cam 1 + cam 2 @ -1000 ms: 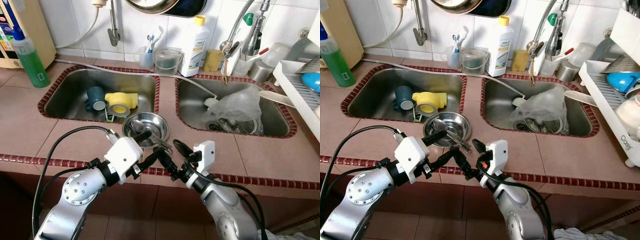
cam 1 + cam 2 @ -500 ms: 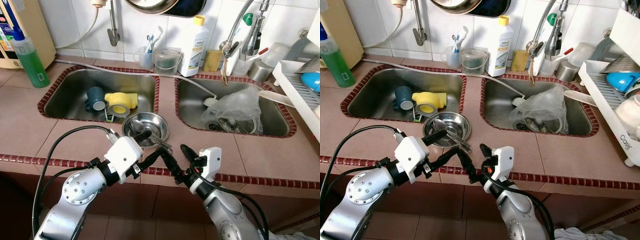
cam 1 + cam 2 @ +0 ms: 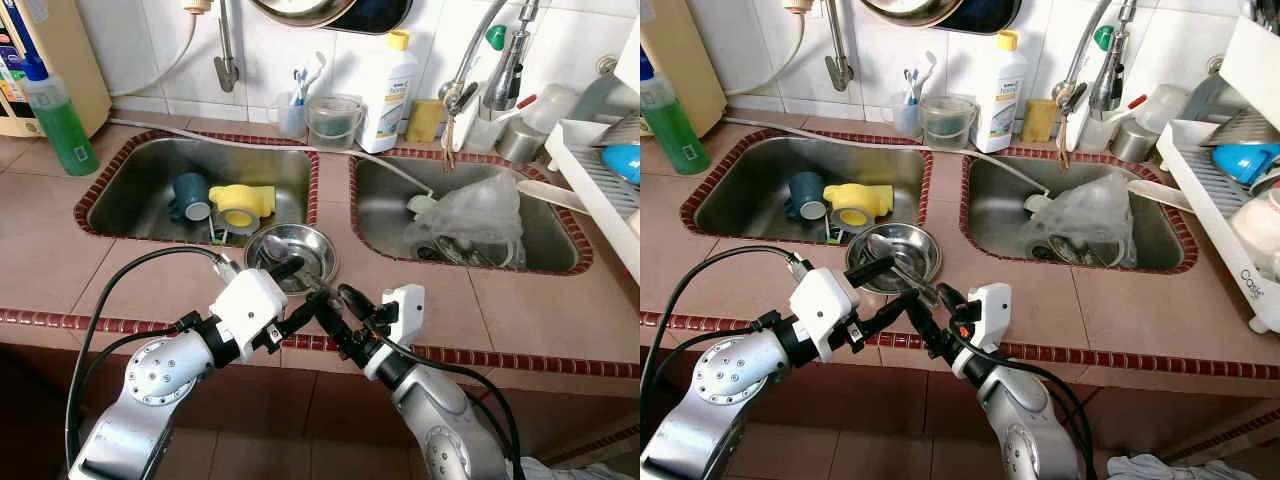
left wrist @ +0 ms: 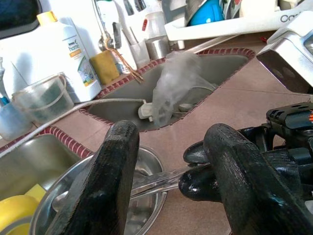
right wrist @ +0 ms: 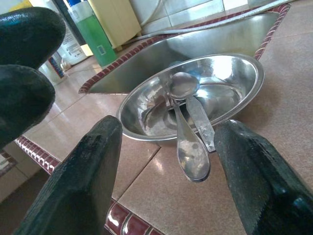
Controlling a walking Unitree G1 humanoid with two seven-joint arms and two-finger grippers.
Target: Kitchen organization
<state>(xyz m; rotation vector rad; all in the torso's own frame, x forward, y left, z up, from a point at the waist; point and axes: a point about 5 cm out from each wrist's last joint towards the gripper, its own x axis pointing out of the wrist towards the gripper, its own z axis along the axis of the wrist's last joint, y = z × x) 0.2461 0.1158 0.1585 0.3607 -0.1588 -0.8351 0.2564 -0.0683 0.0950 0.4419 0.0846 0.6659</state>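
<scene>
While both arms meet at the front edge of the brown tiled tabletop [image 3: 480, 300], we see a shallow stainless steel bowl [image 5: 230, 88] between the two sinks, holding steel spoons [image 5: 188, 132] whose handles jut over its rim. Our left end effector [image 3: 300, 295] is spread beside the bowl. Our right end effector [image 5: 166, 166] is spread around those handles, gripping nothing.

Right tool [image 3: 333, 310] holds still at lower center of frame, by the steel bowl [image 3: 312, 249] and the utensil handles [image 5: 193, 147] over its rim; fingers now open, close beside left tool [image 3: 300, 290].
</scene>
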